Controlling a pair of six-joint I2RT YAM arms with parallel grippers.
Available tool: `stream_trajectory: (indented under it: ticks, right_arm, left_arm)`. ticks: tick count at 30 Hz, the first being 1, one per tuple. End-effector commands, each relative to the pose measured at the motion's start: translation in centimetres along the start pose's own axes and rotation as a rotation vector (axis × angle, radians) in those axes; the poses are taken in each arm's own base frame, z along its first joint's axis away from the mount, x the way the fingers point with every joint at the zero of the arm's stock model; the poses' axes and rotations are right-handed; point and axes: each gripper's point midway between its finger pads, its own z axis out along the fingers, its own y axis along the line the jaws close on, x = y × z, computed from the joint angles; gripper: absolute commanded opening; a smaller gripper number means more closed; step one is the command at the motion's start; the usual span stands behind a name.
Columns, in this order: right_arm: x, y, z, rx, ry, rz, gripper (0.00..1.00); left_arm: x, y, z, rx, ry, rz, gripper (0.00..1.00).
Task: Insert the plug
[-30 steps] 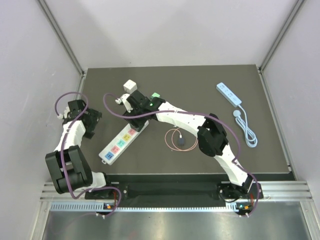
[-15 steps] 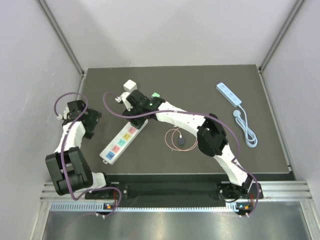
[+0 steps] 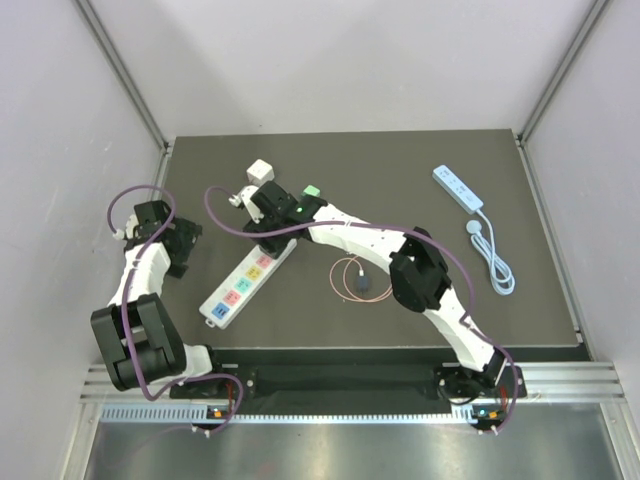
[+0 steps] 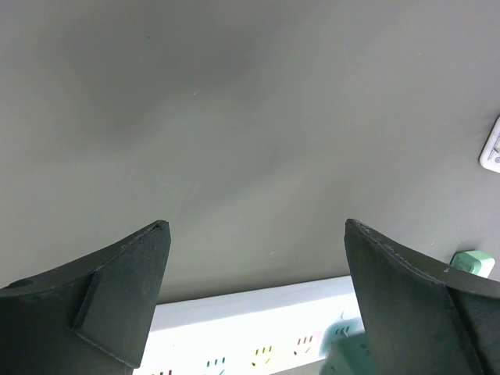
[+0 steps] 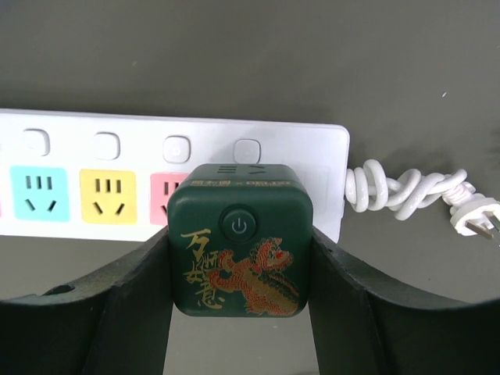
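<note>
1. The right gripper (image 5: 239, 281) is clamping the dark green cube plug (image 5: 240, 226) by its side faces.
2. The plug is sitting over the white power strip (image 5: 70, 156), covering the socket beside the pink one, near the strip's corded end; I cannot tell whether it is seated.
3. The left gripper (image 4: 256, 234) is hanging with its fingers wide apart and holding nothing, near the left edge of the table (image 3: 400, 180).
4. Bare table is lying ahead of the left gripper, and the strip's long edge is running beneath its fingers.

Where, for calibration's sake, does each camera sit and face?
Top external: above and behind, looking down on the table; left arm and right arm show.
Left wrist: on the left arm, facing the table; open left gripper shows.
Right wrist: facing down at the green plug held by the right gripper.
All share the coloured power strip.
</note>
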Motion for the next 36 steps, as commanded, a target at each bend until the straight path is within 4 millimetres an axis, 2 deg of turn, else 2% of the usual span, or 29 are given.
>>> stream_trajectory:
  ticks: [1, 4, 12, 20, 22, 24, 25, 27, 31, 36]
  right_arm:
    - [-1.6, -0.3, 0.4, -0.002, -0.054, 0.001, 0.00]
    - [-0.6, -0.5, 1.1, 0.000, -0.034, 0.008, 0.00]
    - [0.5, -0.7, 1.8, 0.015, -0.012, 0.023, 0.00]
    - [4.6, -0.1, 3.4, 0.044, 0.063, 0.024, 0.00]
    - [5.9, -0.2, 3.5, 0.055, 0.084, 0.026, 0.00]
    - [6.0, -0.1, 3.4, 0.061, 0.056, 0.067, 0.00]
    - [7.1, 0.0, 3.2, 0.061, 0.069, 0.073, 0.00]
    - [7.2, 0.1, 3.2, 0.053, 0.045, 0.086, 0.00]
    - [9.0, 0.4, 3.8, 0.056, 0.075, 0.089, 0.00]
    - [10.1, 0.7, 4.1, 0.061, 0.090, 0.095, 0.00]
  left_arm:
    - [-1.1, -0.7, -0.7, 0.036, -0.046, -0.021, 0.97]
    - [-1.3, -0.7, -0.8, 0.034, -0.051, -0.022, 0.97]
    - [-1.4, -0.6, -0.9, 0.033, -0.057, -0.030, 0.97]
    - [-1.6, -0.7, -1.1, 0.040, -0.066, -0.036, 0.97]
    - [-1.6, -0.7, -1.1, 0.043, -0.064, -0.037, 0.96]
    - [-1.7, -0.7, -1.1, 0.037, -0.067, -0.033, 0.97]
    - [-1.8, -0.7, -1.2, 0.037, -0.071, -0.032, 0.97]
    - [-1.8, -0.7, -1.1, 0.034, -0.070, -0.033, 0.96]
    - [-1.9, -0.7, -1.0, 0.036, -0.073, -0.039, 0.96]
    - [-2.1, -0.6, -1.1, 0.033, -0.081, -0.042, 0.96]
